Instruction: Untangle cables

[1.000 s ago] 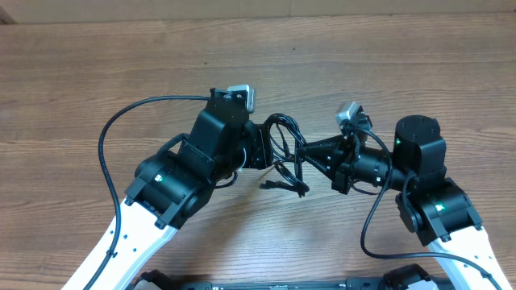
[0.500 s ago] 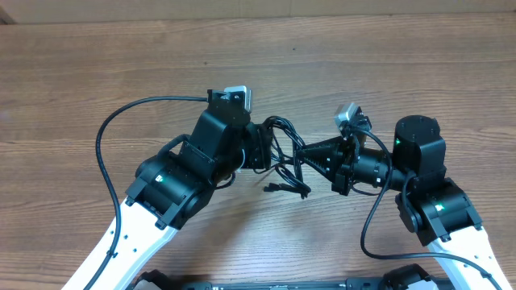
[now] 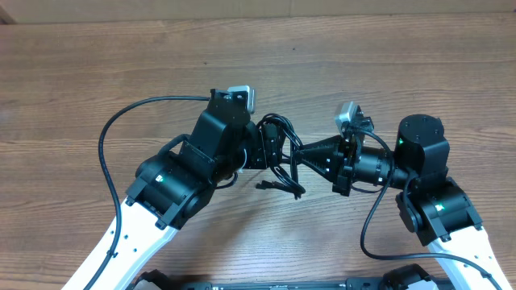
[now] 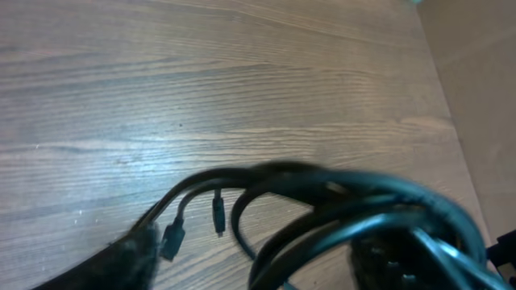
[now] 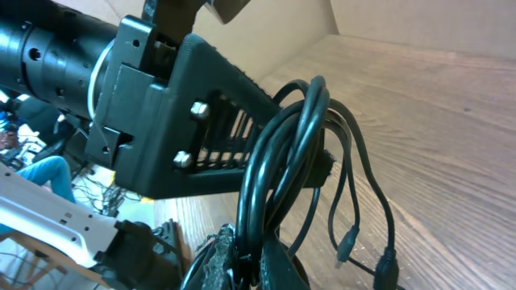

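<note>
Ideally, the right gripper point(image 3: 298, 153), clamped on the cables point(image 5: 270, 165), anchors them while the left gripper point(image 3: 274, 149), jaws spread, takes one loop and draws it clear.

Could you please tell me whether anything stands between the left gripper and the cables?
Nothing visible does. The left gripper sits open right against the cables, with no other object between them. The right gripper is shut on the same bundle from the opposite side.
</note>
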Controlling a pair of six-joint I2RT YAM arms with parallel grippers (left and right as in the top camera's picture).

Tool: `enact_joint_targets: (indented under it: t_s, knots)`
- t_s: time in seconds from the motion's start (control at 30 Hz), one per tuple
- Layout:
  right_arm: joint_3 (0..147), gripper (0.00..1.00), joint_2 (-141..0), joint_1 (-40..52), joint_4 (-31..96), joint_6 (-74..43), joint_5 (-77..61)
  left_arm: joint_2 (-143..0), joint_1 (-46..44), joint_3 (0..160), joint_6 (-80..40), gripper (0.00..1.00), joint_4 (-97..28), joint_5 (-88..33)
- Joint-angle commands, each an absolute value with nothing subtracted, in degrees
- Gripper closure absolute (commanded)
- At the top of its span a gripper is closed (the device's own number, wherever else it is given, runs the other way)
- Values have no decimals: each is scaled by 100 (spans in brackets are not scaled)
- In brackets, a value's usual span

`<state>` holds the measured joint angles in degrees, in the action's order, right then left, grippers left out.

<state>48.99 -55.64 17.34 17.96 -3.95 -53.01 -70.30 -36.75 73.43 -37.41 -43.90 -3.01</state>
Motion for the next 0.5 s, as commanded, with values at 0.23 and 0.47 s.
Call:
enact_joint_targets:
  t_s: [0.23, 0.47]
  knots:
    - [5065, 96, -5531, 1763, 1739, -604, -5583, -7212, -3677, 7397, -3767, 96, -4274, -471]
    - [5065, 96, -5533, 1763, 1739, -600, -5502, -7212, -3677, 7397, -3767, 96, -4272, -274]
